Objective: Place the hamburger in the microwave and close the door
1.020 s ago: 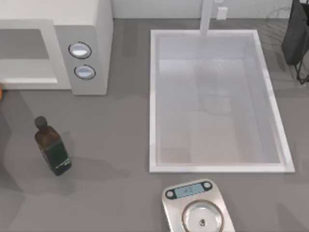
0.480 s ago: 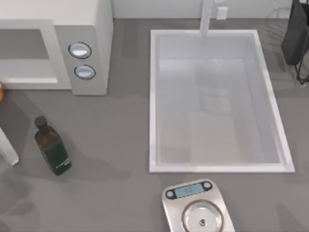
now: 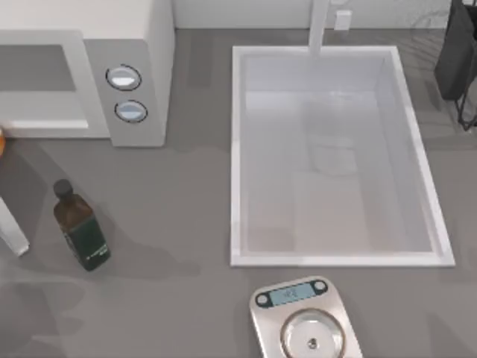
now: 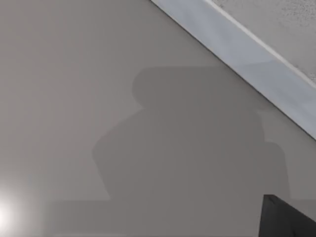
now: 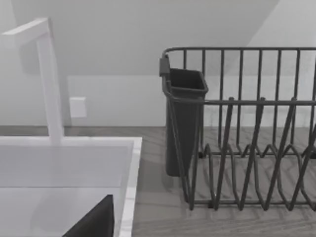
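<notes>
The white microwave (image 3: 141,45) stands at the table's back left, its two round dials (image 3: 124,77) facing the front. Its cavity (image 3: 37,78) is open. A white slanted bar (image 3: 12,231) at the top view's left edge looks like the free edge of the swung-out door. In the left wrist view a white frame strip (image 4: 247,54) and speckled window (image 4: 286,19) cross the grey tabletop. An orange sliver (image 3: 1,142) at the left edge, in front of the cavity, may be the hamburger; most is cut off. A dark part of each gripper (image 4: 289,219) (image 5: 94,222) shows.
A dark bottle (image 3: 80,227) stands front left, close to the door's edge. A white sink (image 3: 238,149) with a faucet (image 3: 319,26) fills the middle. A kitchen scale (image 3: 302,321) sits at the front. A dark dish rack (image 5: 247,148) stands back right.
The white door edge came into the top view at the left between one second and half a second ago. Since then it has barely shifted. Shadows on the table's front left have moved.
</notes>
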Controlling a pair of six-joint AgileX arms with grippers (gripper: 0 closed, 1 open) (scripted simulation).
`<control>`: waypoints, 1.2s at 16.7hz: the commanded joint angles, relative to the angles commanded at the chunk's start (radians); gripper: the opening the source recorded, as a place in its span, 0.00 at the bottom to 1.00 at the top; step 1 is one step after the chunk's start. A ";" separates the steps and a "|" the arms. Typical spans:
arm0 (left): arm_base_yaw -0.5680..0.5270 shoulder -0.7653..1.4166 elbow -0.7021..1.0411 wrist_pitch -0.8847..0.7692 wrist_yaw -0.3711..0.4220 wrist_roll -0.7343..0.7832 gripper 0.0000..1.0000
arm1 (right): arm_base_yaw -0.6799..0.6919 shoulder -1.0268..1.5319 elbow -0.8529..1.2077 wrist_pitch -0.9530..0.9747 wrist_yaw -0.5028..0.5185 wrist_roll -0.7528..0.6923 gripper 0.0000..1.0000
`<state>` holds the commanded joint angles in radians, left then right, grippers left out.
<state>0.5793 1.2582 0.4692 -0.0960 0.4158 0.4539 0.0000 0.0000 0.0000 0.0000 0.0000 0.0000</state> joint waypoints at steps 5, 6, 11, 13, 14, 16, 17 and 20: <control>-0.060 -0.021 -0.013 0.001 -0.046 -0.051 0.00 | 0.000 0.000 0.000 0.000 0.000 0.000 1.00; -0.098 -0.035 -0.023 0.002 -0.072 -0.078 0.00 | 0.000 0.000 0.000 0.000 0.000 0.000 1.00; -0.346 -0.133 -0.085 0.012 -0.233 -0.259 0.00 | 0.000 0.000 0.000 0.000 0.000 0.000 1.00; -0.435 -0.171 -0.109 0.015 -0.292 -0.329 0.00 | 0.000 0.000 0.000 0.000 0.000 0.000 1.00; -0.468 -0.185 -0.117 0.017 -0.314 -0.357 0.00 | 0.000 0.000 0.000 0.000 0.000 0.000 1.00; -0.503 -0.201 -0.125 0.019 -0.341 -0.388 0.00 | 0.000 0.000 0.000 0.000 0.000 0.000 1.00; -0.505 -0.201 -0.125 0.019 -0.342 -0.390 0.00 | 0.000 0.000 0.000 0.000 0.000 0.000 1.00; -0.502 -0.197 -0.122 0.019 -0.338 -0.389 0.00 | 0.000 0.000 0.000 0.000 0.000 0.000 1.00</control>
<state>0.0774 1.0613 0.3475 -0.0770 0.0774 0.0644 0.0000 0.0000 0.0000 0.0000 0.0000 0.0000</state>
